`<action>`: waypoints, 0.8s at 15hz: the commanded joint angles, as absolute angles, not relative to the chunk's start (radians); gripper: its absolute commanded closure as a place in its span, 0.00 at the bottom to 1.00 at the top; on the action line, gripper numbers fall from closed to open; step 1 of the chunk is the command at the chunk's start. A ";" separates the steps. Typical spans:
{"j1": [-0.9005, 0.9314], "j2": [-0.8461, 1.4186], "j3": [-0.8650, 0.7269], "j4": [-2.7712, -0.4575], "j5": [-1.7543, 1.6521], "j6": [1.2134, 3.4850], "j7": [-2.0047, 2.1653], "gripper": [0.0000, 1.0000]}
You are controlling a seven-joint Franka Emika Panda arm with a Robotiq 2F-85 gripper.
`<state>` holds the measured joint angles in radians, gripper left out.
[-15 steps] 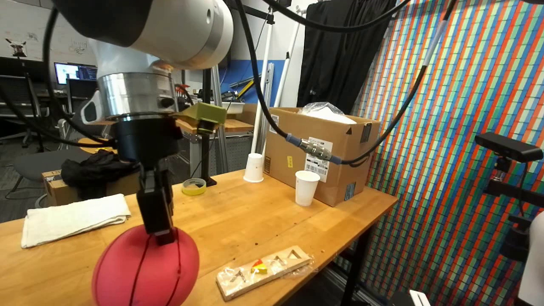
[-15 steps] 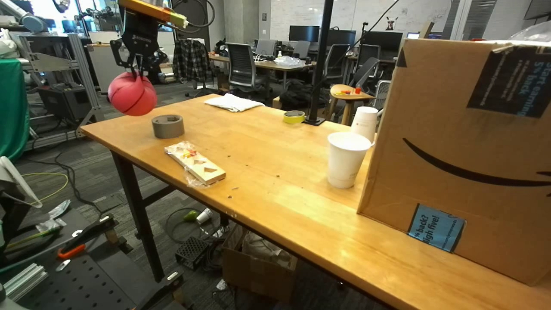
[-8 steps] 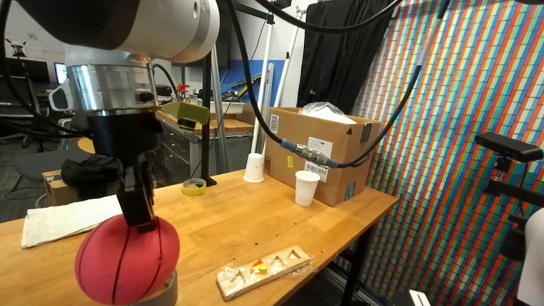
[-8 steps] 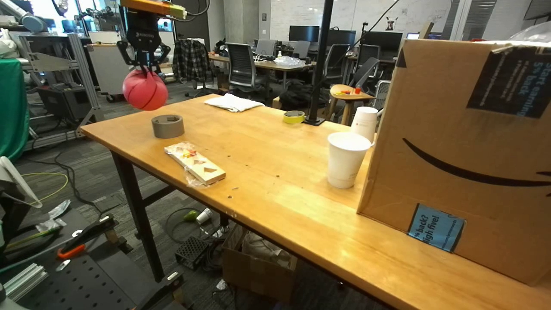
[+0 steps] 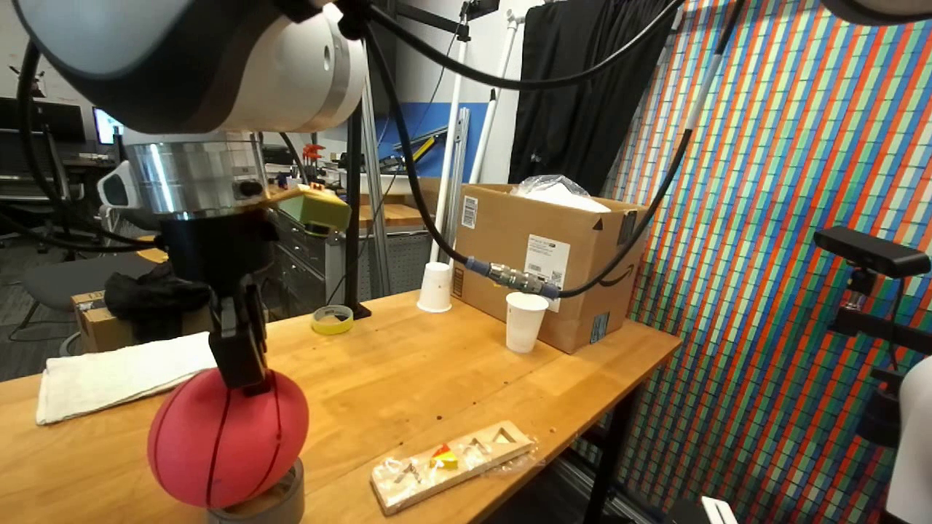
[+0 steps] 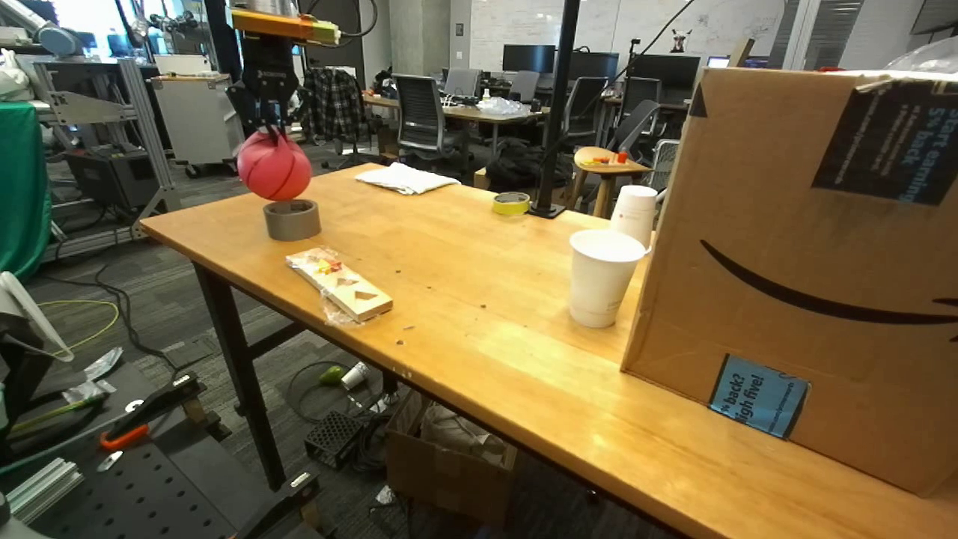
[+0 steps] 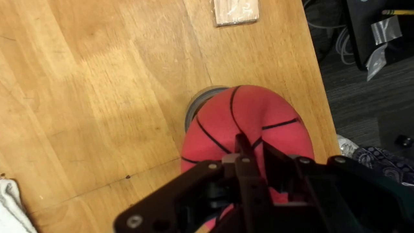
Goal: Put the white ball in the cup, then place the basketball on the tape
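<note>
Gripping basketball [image 6: 275,168], claw [image 7: 253,141] holds it off-center above tape [image 6: 292,224] near desk [image 6: 449,254] edge; placing step, seemingly. Next: center over tape, lower, let go.

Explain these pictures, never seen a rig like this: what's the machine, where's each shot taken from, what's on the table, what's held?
The machine is a robot arm ending in two jaws. The two wide pictures are taken from outside the robot; the one looking down past the jaws is taken from its wrist. The jaws are shut, pinching the top of the reddish basketball over the grey tape roll; whether ball and roll touch, I can't tell. Also on the table: an upright cup, an upside-down cup, a yellow tape roll, a folded cloth, a wooden board and a cardboard box.
</note>
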<state>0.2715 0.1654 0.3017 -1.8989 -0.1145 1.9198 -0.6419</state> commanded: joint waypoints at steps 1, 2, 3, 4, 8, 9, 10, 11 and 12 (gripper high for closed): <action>0.273 0.190 0.297 -1.882 -0.145 1.938 -0.625 0.95; 0.272 0.195 0.296 -1.883 -0.146 1.943 -0.624 0.95; 0.271 0.199 0.295 -1.884 -0.149 1.945 -0.625 0.95; 0.270 0.204 0.294 -1.885 -0.153 1.946 -0.623 0.95; 0.267 0.217 0.288 -1.887 -0.174 1.948 -0.621 0.94; 0.265 0.218 0.287 -1.887 -0.178 1.945 -0.622 0.94; 0.264 0.218 0.286 -1.888 -0.179 1.944 -0.623 0.91; 0.263 0.218 0.285 -1.890 -0.179 1.943 -0.623 0.66; 0.263 0.216 0.285 -1.890 -0.176 1.939 -0.624 0.65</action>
